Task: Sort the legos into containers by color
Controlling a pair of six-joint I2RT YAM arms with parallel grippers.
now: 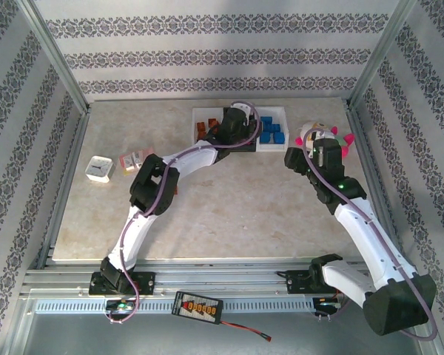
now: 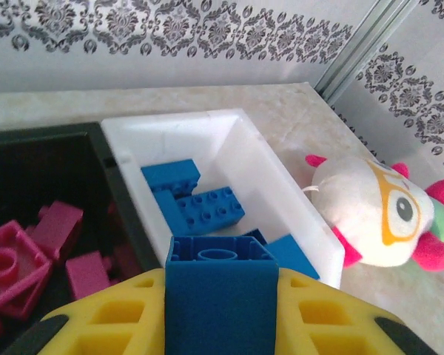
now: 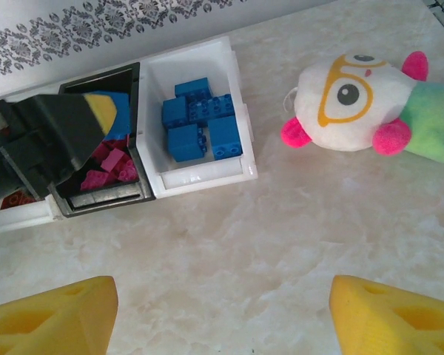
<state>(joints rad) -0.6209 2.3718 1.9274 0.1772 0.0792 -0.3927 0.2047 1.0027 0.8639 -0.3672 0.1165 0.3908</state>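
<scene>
The left end effector is gripping a blue brick above the shared edge of the black bin and the white bin. The right end effector is hanging open over the worktop.

Top external: scene viewed from above and behind arm bases, facing forward-down, far enough that whole tabletop is taken in. Left wrist: held close over black bin and white bin, aimed forward and down, plush toy caught at right. Right wrist: carried higher, aimed steeply down at tabletop. White bin and plush toy are shared by all three views.
</scene>
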